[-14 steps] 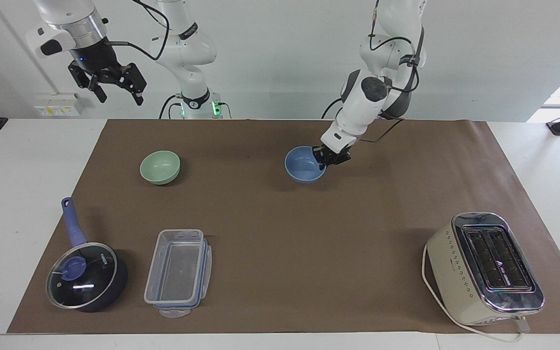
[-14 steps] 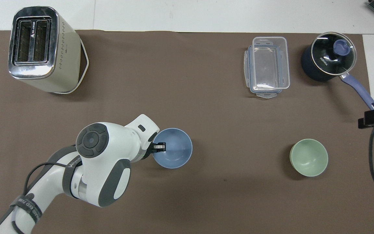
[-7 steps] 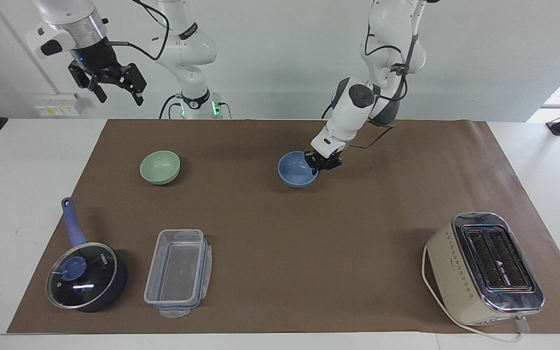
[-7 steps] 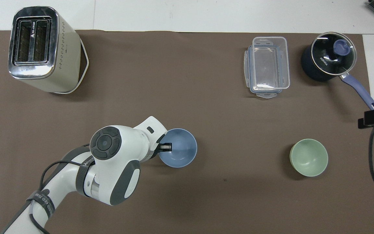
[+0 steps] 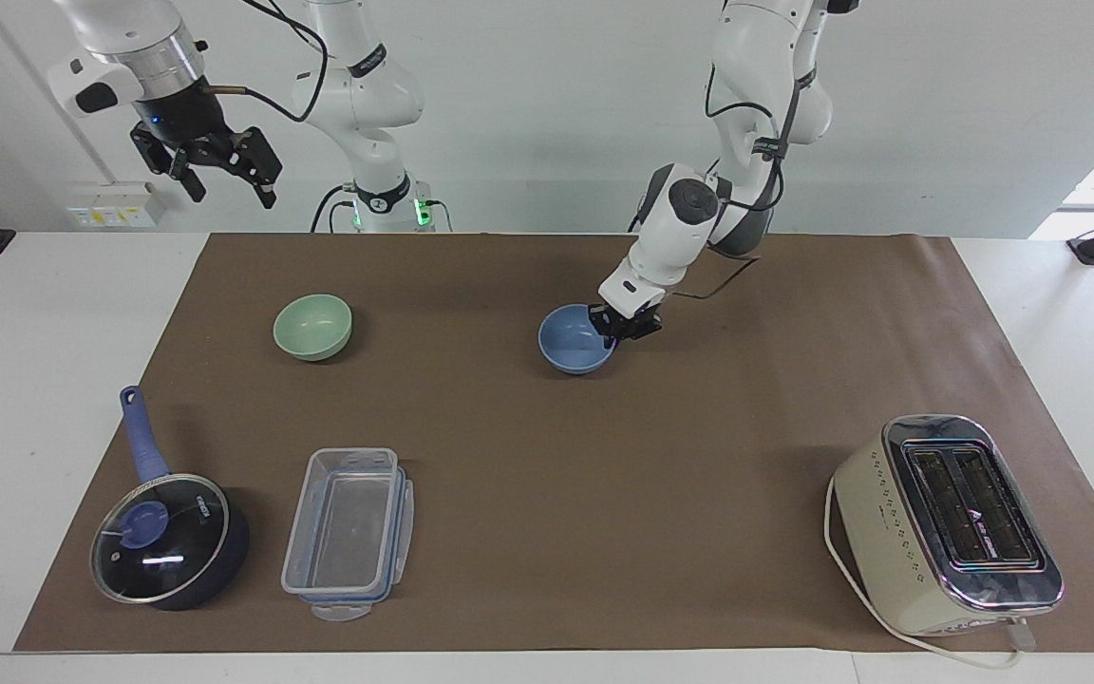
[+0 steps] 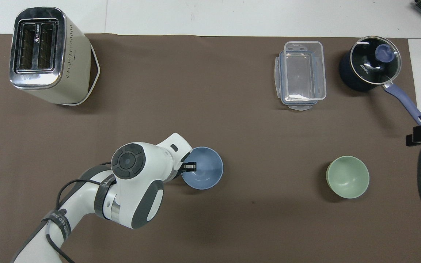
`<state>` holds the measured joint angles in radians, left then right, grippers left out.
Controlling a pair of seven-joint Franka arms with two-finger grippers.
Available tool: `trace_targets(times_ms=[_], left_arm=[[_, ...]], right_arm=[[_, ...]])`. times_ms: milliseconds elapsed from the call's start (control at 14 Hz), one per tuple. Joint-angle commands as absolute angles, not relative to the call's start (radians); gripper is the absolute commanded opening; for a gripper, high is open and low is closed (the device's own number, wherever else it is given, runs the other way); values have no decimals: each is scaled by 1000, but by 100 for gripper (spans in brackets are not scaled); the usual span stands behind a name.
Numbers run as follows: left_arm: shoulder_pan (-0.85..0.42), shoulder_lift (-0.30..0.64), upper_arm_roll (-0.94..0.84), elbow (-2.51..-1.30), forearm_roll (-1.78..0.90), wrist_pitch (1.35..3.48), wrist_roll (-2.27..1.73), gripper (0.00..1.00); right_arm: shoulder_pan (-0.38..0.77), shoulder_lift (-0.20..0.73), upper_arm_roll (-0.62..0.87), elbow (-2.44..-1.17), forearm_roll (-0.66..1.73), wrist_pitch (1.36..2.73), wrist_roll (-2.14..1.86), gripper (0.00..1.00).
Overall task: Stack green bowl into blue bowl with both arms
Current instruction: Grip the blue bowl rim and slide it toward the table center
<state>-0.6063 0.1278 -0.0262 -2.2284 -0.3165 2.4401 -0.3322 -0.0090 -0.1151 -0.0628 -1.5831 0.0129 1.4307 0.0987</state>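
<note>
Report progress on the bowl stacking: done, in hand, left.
Done: nothing is stacked; the green bowl sits alone on the mat toward the right arm's end. In hand: the left gripper is shut on the rim of the blue bowl, near the table's middle. The right gripper waits open, high up at its end. Left: set the blue bowl down, then put the green bowl in it.

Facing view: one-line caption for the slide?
Left gripper shut on the rim of the blue bowl; right gripper waits raised, open; green bowl sits untouched.
</note>
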Motion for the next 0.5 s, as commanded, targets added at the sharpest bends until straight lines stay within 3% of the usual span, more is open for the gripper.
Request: trace_targets(times_ms=[0, 71, 214, 429], left_arm=[[-621, 121, -9, -2238, -325, 2442, -333, 78], [-614, 114, -9, -2237, -325, 2435, -319, 82], [-606, 94, -2, -2200, -325, 2349, -286, 100], [-555, 37, 5, -2160, -238, 2244, -238, 100]], right_arm=[[-47, -173, -58, -1704, 8, 1492, 32, 100], [-49, -173, -58, -1736, 8, 1512, 8, 100], [-57, -190, -60, -1833, 6, 1595, -55, 100], [-101, -192, -58, -1983, 6, 1744, -182, 100]])
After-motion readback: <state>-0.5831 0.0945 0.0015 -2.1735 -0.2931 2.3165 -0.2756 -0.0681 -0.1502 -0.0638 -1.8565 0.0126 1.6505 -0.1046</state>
